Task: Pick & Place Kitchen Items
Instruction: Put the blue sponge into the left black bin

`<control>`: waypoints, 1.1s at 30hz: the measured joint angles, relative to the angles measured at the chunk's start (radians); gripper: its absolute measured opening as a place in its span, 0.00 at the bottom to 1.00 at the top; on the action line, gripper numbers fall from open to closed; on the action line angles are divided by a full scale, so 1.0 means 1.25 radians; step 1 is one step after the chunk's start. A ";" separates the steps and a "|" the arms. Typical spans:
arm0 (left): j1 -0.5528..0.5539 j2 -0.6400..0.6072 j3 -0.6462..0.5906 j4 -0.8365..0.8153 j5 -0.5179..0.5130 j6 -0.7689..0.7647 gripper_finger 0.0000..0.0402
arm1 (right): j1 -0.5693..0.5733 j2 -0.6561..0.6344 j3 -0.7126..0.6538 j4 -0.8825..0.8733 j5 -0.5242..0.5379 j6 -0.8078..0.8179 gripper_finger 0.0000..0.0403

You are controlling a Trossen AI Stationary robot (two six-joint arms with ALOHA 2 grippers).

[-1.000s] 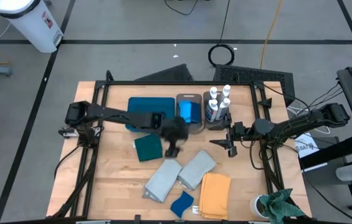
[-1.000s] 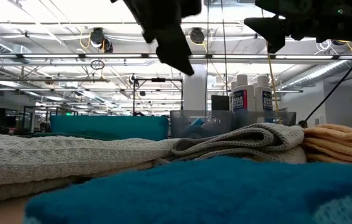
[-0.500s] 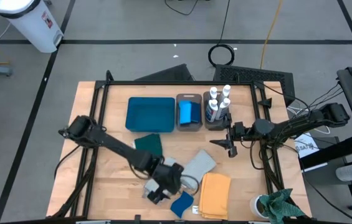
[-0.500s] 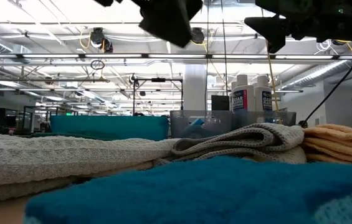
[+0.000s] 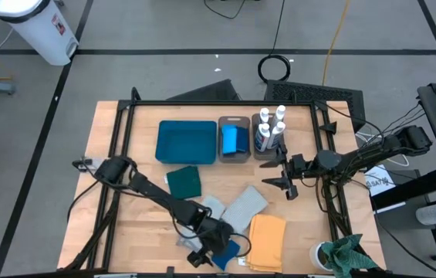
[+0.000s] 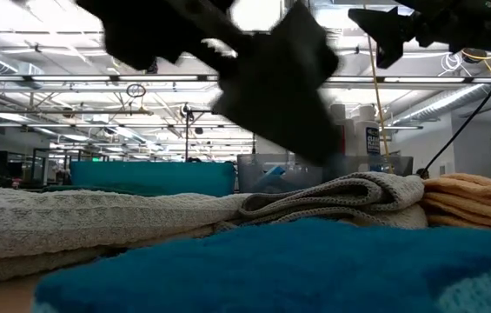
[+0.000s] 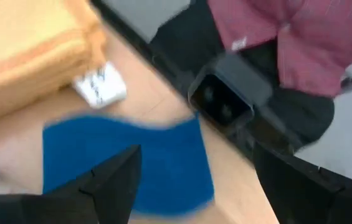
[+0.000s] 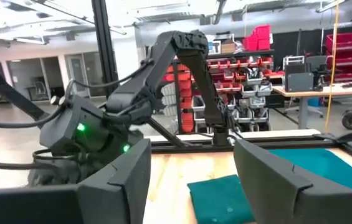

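Your left gripper [image 5: 219, 251] is hanging over the blue sponge [image 5: 225, 252] at the table's near edge, jaws apart with nothing between them. Your right gripper [image 5: 279, 183] is waiting near the bottles [image 5: 270, 130], fingers apart and empty.

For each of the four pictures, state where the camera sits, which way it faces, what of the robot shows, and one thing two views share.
High view: overhead, straight down; wooden table, both arms.
Low view: tabletop height, level across; blurred left arm, blue wavy-edged sponge.
Left wrist view: down past open jaws of the left gripper onto that sponge.
Right wrist view: across the table past the right gripper; left arm, folded dark teal cloth.
Shared: sponge, high and low.
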 joint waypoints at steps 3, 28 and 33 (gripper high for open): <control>0.009 0.021 0.000 0.028 0.029 -0.031 0.77 | 0.000 0.000 0.000 -0.005 -0.001 0.006 0.50; 0.032 -0.083 -0.001 -0.251 -0.399 -0.364 0.77 | 0.005 -0.002 -0.030 0.007 -0.002 0.018 0.49; 0.026 -0.069 0.000 -0.261 -0.424 -0.491 0.77 | 0.005 -0.002 -0.030 0.005 -0.001 0.017 0.49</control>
